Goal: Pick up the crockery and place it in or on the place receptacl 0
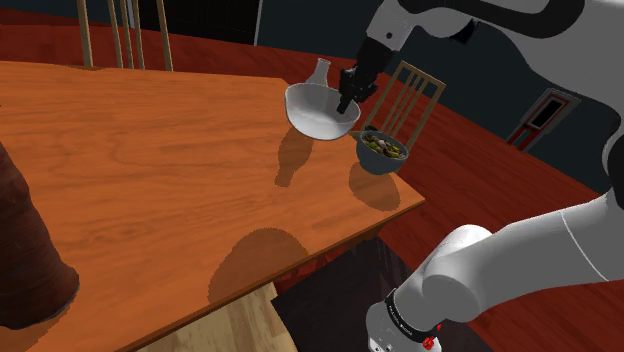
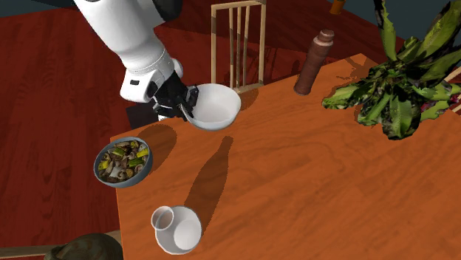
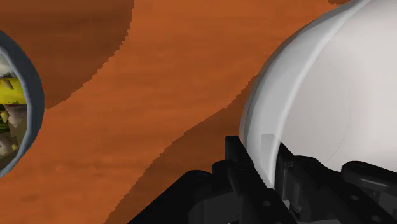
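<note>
Your claw point(image 1: 347, 102) pinches the white bowl point(image 1: 318, 110) by its rim, the bowl hanging tilted above the table point(image 1: 150, 170), near the grey bowl of food point(image 1: 380, 153).

The gripper point(image 2: 188, 104) holds the bowl point(image 2: 218, 107) above the table point(image 2: 310, 192), near the dish of food point(image 2: 123, 162) at its edge.

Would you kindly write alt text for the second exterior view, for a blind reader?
A black pincer grips a white bowl by its rim above a wooden table. A grey bowl of food sits at the table's edge; a white vase and a leafy plant stand elsewhere.
</note>
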Available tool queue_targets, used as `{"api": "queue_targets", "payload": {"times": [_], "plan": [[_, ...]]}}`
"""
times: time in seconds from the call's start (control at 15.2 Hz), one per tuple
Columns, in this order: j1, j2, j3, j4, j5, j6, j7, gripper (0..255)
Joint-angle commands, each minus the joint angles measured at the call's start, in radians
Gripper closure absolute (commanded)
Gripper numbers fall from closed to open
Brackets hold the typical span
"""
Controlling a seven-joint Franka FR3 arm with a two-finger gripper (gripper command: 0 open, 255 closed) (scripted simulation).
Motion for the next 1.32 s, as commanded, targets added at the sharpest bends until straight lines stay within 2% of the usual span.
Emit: {"api": "queue_targets", "payload": {"times": [0.0, 0.66, 1.25], "plan": [[-0.016, -0.007, -0.033, 0.001, -0.014, -0.017, -0.045, 255], [-0.09, 0.047, -0.22, 0.095, -0.078, -0.095, -0.29, 255], [-0.148, 0.204, -0.408, 0.279, -0.078, -0.166, -0.543, 255]]}}
